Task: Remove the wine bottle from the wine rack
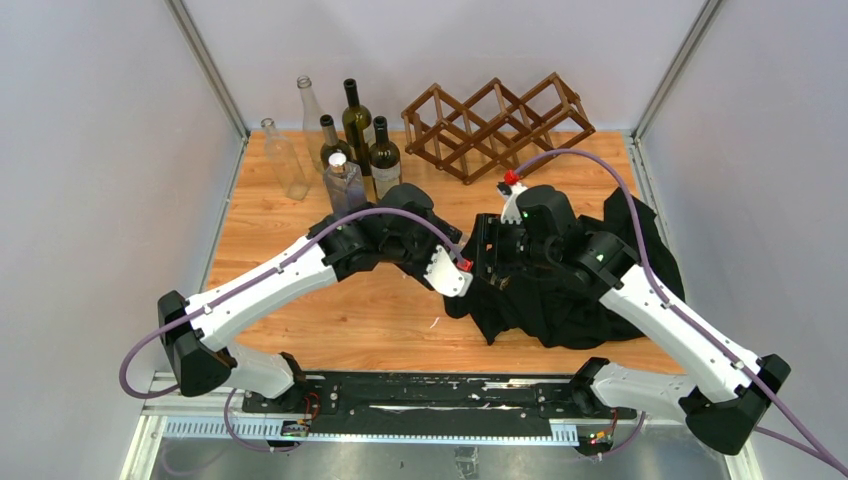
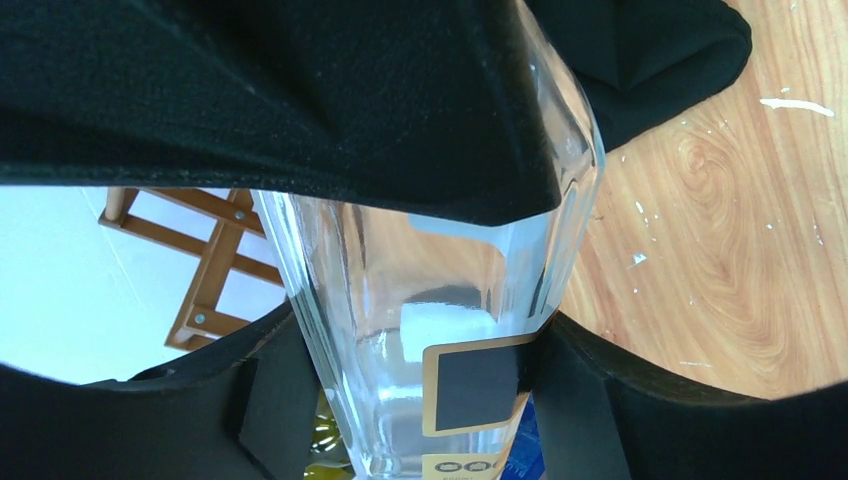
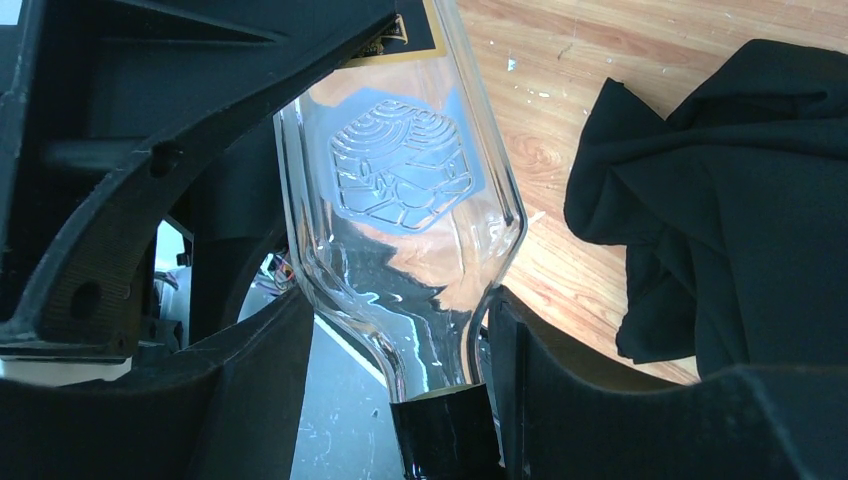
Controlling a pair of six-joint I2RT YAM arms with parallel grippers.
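The wine bottle [image 2: 420, 270] hangs between both arms at the centre of the top view, well apart from the wine rack [image 1: 497, 125] at the upper middle, in whose cells I see no bottle. The left gripper [image 2: 420, 325] is clamped across the bottle's body at the label. The right gripper [image 3: 395, 305] pinches the shoulder just above the neck.

This looks like a hand-over. One grip should stay firm until the other is plainly seated, and the bottle should be kept away from the black cloth [image 1: 560, 300] below.

The glass is clear, smooth and likely slippery, with flat facets that suit the pads better than the rounded shoulder. It carries an embossed hexagonal emblem, a black label edged in gold and a black-wrapped neck. The rack is a dark wooden lattice, and the wooden table [image 1: 400, 320] is grained and flecked with white.
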